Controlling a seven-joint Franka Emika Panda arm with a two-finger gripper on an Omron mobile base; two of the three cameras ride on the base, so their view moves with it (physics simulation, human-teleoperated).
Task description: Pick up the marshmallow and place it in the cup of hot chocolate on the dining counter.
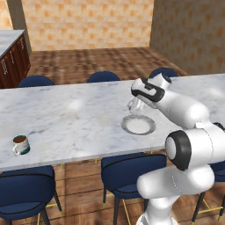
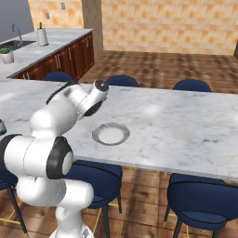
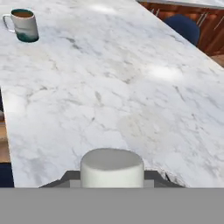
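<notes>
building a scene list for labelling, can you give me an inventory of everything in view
marshmallow: one, white, clamped in the gripper, raised over the counter
cup of hot chocolate: one, white with a greenish base band and brown liquid, near the left end of the dining counter
plate: one, round, grey, mid counter, below the gripper
dining counter: one, white-grey marble, long slab
chairs: dark blue, at least six along both long sides
kitchen counter: one, marble over dark wood cabinets, far left
plant pot: one, white with green plant, on the kitchen counter
faucet: one, grey, at the sink
gripper: one, shut on the marshmallow, above the plate's far edge
</notes>
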